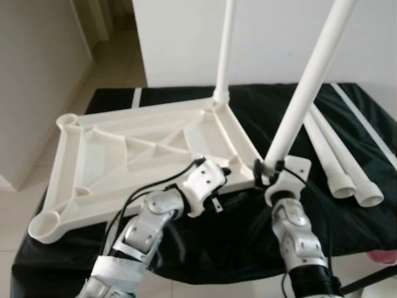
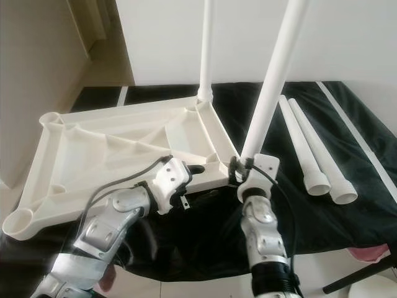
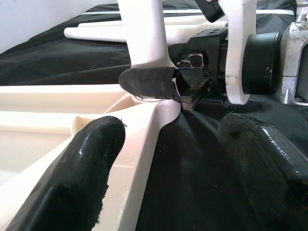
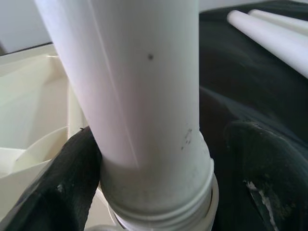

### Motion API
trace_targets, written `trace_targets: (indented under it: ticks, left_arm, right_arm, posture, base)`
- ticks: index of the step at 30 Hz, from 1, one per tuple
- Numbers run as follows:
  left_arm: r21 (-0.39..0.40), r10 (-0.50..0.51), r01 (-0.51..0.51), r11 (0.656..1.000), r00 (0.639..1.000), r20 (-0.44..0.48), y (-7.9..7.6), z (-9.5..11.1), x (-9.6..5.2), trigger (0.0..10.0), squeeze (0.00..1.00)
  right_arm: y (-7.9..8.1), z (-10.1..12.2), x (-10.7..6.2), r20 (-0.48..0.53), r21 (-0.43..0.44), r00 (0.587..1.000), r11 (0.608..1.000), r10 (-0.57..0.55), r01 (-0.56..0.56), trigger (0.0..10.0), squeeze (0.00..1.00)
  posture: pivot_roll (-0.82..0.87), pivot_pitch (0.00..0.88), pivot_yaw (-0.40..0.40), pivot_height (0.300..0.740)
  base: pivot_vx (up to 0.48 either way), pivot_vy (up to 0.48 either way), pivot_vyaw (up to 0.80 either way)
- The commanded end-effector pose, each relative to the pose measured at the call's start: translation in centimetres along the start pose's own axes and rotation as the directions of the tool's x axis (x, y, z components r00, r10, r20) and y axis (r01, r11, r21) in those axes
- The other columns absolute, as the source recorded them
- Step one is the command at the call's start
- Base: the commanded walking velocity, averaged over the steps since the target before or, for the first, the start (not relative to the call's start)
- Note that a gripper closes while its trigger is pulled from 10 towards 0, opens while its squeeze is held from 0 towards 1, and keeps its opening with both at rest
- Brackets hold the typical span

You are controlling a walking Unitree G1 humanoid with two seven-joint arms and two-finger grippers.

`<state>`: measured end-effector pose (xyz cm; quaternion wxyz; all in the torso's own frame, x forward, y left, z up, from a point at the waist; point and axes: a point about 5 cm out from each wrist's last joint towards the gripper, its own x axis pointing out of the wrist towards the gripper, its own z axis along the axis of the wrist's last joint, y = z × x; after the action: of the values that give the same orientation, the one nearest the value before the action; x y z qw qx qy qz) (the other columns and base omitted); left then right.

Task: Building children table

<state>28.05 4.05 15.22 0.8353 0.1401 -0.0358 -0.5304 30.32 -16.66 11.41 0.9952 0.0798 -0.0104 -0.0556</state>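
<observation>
Tabletop: the cream plastic tabletop [image 1: 124, 155] lies upside down on a black cloth [image 1: 347, 217], ribbed underside facing up, with round leg sockets at its corners. Its left side overhangs the cloth's edge, above the pale tiled floor [image 1: 111, 68].

Far leg: a white tube leg [image 1: 224, 49] stands upright in the far right corner socket.

Near leg: a second white leg [image 1: 307, 81] stands at the near right corner of the tabletop, leaning to the right toward its top. In the right wrist view its threaded lower end [image 4: 163, 211] sits at the socket.

Right gripper: the right gripper [image 2: 240, 169] is at the foot of the near leg, one black finger [image 4: 57, 192] pressed against the tube and the other [image 4: 269, 178] a little off it on the far side; whether it is truly clamped on the leg cannot be told.

Left gripper: the left gripper [image 3: 163, 159] rests at the tabletop's near edge, just left of that corner. Its two fingers are spread apart, one [image 3: 77, 178] over the cream rim and the other [image 3: 269, 168] over the black cloth.

Spare legs: two more white tube legs [image 2: 313, 155] lie side by side on the cloth, right of the tabletop, open ends toward the robot.

Background: a white wall [image 1: 186, 37] rises behind the cloth.
</observation>
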Motion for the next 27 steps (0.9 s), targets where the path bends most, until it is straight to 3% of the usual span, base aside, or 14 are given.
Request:
trace_targets:
  ticks: [1,2,3,6,10,19,21,22,27]
  left_arm:
    - [-0.010,-0.002,0.002,1.000,1.000,-0.006,-0.4,-0.2,0.0,10.0,0.00]
    - [-0.010,-0.002,0.002,1.000,1.000,-0.006,-0.4,-0.2,0.0,10.0,0.00]
    - [-0.011,-0.003,0.003,1.000,1.000,-0.006,-0.4,-0.3,-0.1,10.0,0.00]
    - [-0.010,-0.005,0.005,1.000,1.000,-0.007,-0.4,-0.3,-0.1,10.0,0.00]
    - [-0.007,-0.013,0.013,1.000,1.000,-0.013,-0.4,-0.4,-0.2,10.0,0.00]
    - [-0.003,0.016,-0.016,1.000,1.000,-0.005,0.0,-0.3,-0.1,10.0,0.00]
    - [0.015,0.039,-0.039,0.999,0.999,-0.006,0.2,-0.3,0.1,10.0,0.00]
    - [0.015,0.039,-0.039,0.999,0.999,-0.006,0.2,-0.3,0.1,10.0,0.00]
    - [0.029,0.026,-0.025,0.999,1.000,-0.016,-0.3,-0.4,0.3,10.0,0.00]
  right_arm:
    - [-1.2,0.7,0.0,0.041,-0.010,0.999,0.999,0.036,-0.036,10.0,0.97]
    - [-1.2,0.7,0.0,0.041,-0.010,0.999,0.999,0.036,-0.036,10.0,0.97]
    - [-1.5,0.8,0.1,0.042,-0.013,0.998,0.998,0.054,-0.054,10.0,0.00]
    - [-1.9,0.9,0.2,0.043,-0.012,0.996,0.996,0.083,-0.083,10.0,0.00]
    - [-2.1,1.5,0.8,0.047,-0.050,0.961,0.961,0.273,-0.270,10.0,0.00]
    - [-2.2,1.7,1.3,0.027,-0.110,0.921,0.917,0.389,-0.384,10.0,0.00]
    - [-1.8,1.9,1.8,-0.003,-0.145,0.878,0.868,0.480,-0.475,10.0,0.00]
    - [-1.8,1.9,1.8,-0.003,-0.145,0.878,0.868,0.480,-0.475,10.0,0.00]
    - [-0.9,2.2,3.1,-0.049,-0.211,0.817,0.793,0.575,-0.571,10.0,0.00]
  posture:
    - [-0.04,0.000,0.002,0.740]
    - [-0.04,0.000,0.002,0.740]
    - [-0.04,0.000,0.002,0.740]
    - [-0.04,0.000,0.002,0.740]
    - [-0.04,0.000,0.016,0.740]
    - [-0.04,0.000,0.024,0.740]
    - [-0.04,0.000,0.026,0.740]
    - [-0.04,0.000,0.026,0.740]
    - [-0.03,0.000,0.023,0.740]
  base:
    - [0.000,0.000,0.00]
    - [0.000,0.000,0.00]
    - [0.000,0.000,0.00]
    - [0.000,0.000,0.00]
    - [0.000,0.000,0.00]
    - [0.000,0.000,0.00]
    - [0.000,0.000,0.00]
    - [0.000,0.000,0.00]
    - [0.000,0.000,0.00]
